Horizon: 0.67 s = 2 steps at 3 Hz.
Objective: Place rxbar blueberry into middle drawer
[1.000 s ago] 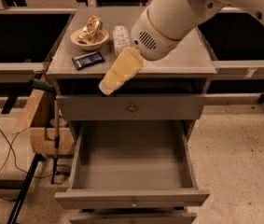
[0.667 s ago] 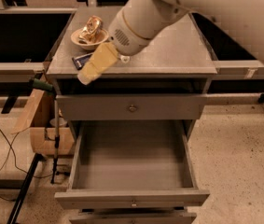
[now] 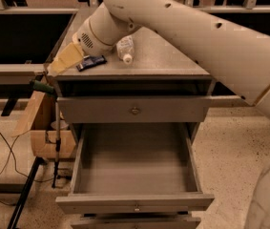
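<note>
Hovering end effector (image 3: 64, 61) beside rxbar blueberry (image 3: 91, 62) | middle drawer (image 3: 134, 202) open | arm (image 3: 196, 32) cropped

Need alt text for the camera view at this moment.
The robot's gripper hangs at the left edge of the cabinet top, just left of the rxbar blueberry, with a clear bottle nearby. Below, the middle drawer stands pulled open and empty.
</note>
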Tool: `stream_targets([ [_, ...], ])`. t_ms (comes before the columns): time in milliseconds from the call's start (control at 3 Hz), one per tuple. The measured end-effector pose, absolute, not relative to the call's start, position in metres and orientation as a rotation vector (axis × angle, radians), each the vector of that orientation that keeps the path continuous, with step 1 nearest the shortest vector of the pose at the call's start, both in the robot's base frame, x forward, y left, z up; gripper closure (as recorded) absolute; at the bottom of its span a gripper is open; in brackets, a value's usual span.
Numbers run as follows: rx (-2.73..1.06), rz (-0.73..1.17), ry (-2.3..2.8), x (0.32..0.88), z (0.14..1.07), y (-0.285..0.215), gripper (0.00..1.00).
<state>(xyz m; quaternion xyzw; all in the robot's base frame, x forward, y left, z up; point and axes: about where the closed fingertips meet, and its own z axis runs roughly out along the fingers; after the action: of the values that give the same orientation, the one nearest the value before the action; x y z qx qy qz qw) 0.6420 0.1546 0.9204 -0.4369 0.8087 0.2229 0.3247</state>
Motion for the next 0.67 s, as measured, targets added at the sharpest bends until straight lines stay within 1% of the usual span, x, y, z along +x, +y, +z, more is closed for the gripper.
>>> stream_targets([
  [667, -1.136, 0.563, 2.115, 0.6493, 0.9144, 0.1573, 0.0],
])
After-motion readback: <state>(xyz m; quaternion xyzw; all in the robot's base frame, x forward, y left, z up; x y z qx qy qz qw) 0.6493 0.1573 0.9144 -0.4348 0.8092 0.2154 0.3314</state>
